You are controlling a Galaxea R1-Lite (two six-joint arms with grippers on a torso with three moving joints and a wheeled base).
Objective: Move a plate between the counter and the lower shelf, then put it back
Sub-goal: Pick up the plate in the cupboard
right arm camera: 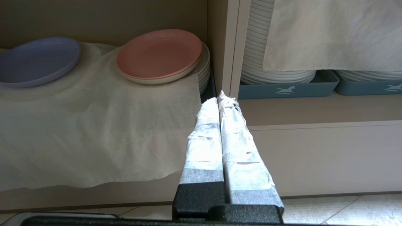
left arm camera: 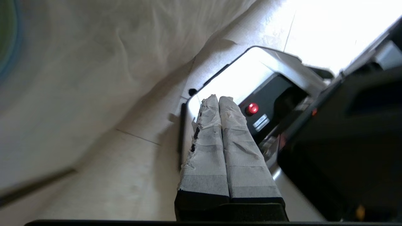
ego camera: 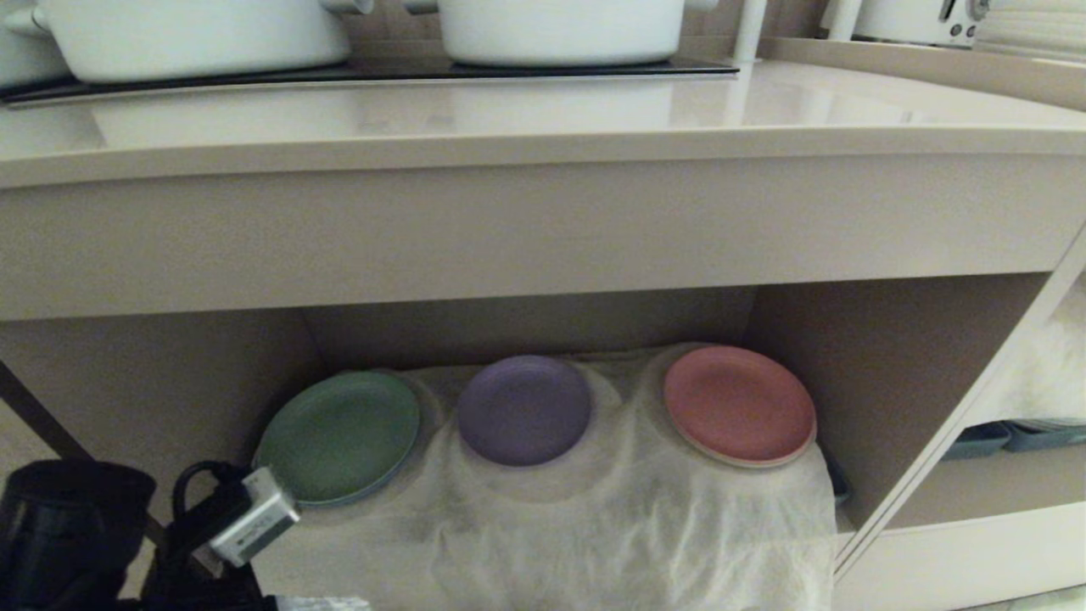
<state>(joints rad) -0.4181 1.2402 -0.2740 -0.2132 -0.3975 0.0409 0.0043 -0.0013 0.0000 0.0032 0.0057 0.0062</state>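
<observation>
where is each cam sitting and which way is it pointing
Head: on the robot's head, facing the counter and the lower shelf with the green plate, purple plate and pink plate; the left arm shows.
Left wrist: behind the shut left gripper, aimed at cloth, floor and robot base.
Right wrist: behind the shut right gripper, facing the shelf.
Shared: head and right wrist both show the purple and pink plates.
</observation>
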